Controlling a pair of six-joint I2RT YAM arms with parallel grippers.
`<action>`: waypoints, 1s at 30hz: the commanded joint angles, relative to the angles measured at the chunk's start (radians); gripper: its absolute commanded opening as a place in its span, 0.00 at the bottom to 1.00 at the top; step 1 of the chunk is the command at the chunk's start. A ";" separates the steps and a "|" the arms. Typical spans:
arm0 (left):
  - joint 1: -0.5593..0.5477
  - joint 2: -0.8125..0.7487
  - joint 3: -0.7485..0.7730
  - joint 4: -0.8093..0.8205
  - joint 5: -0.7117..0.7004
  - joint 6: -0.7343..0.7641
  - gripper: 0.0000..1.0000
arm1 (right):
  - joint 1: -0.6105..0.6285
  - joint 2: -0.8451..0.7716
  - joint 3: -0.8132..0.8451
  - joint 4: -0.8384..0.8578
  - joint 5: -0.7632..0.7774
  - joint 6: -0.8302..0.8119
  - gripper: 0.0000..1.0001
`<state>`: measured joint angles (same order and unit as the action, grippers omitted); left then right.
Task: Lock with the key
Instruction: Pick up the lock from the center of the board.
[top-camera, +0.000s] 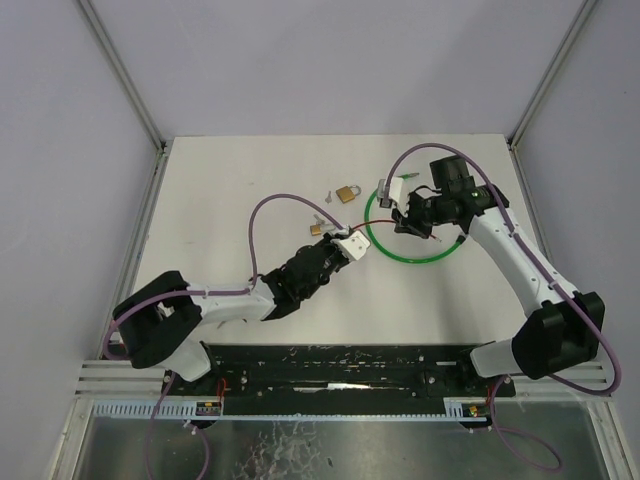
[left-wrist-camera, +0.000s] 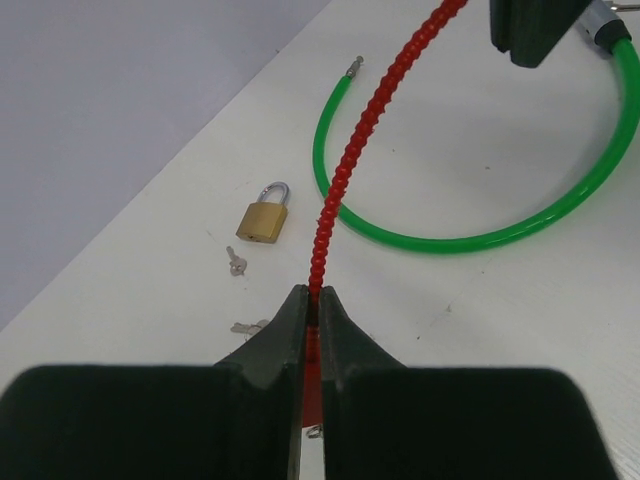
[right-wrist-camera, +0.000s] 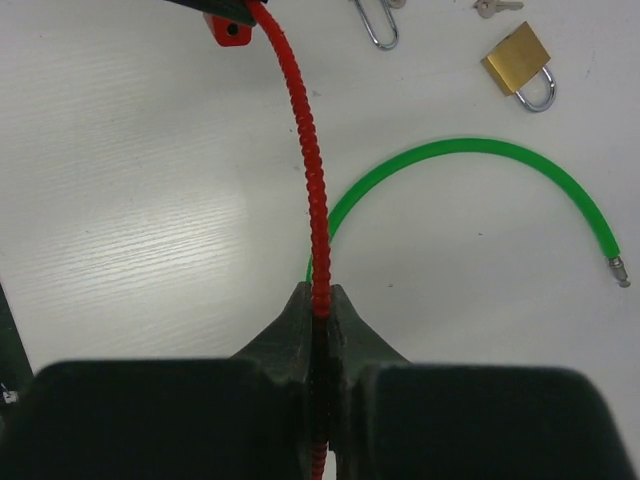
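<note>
Left tool (left-wrist-camera: 313, 300) and right tool (right-wrist-camera: 320, 300) pinch one red cable (left-wrist-camera: 345, 170) beside two keys (left-wrist-camera: 236, 262).

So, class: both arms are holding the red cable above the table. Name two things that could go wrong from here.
The red cable runs between the left gripper and right gripper, both shut on it; pulling apart might slip it free. Lowered, it could snag the green cable or nudge the small key beside the padlock.
</note>
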<state>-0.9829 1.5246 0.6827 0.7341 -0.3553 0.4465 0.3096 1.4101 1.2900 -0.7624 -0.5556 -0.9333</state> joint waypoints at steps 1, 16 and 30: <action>-0.013 0.006 -0.003 0.124 -0.044 0.009 0.00 | 0.007 -0.060 -0.045 0.085 -0.091 0.064 0.00; -0.009 -0.481 -0.158 -0.118 0.267 -0.414 0.69 | -0.129 -0.300 -0.255 0.228 -0.417 0.119 0.00; 0.002 -0.422 -0.171 -0.183 0.422 -0.611 0.68 | -0.149 -0.379 -0.336 0.252 -0.599 0.152 0.00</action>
<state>-0.9871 1.1084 0.5201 0.5301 0.0452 -0.0845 0.1711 1.0473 0.9546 -0.5709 -1.0538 -0.8082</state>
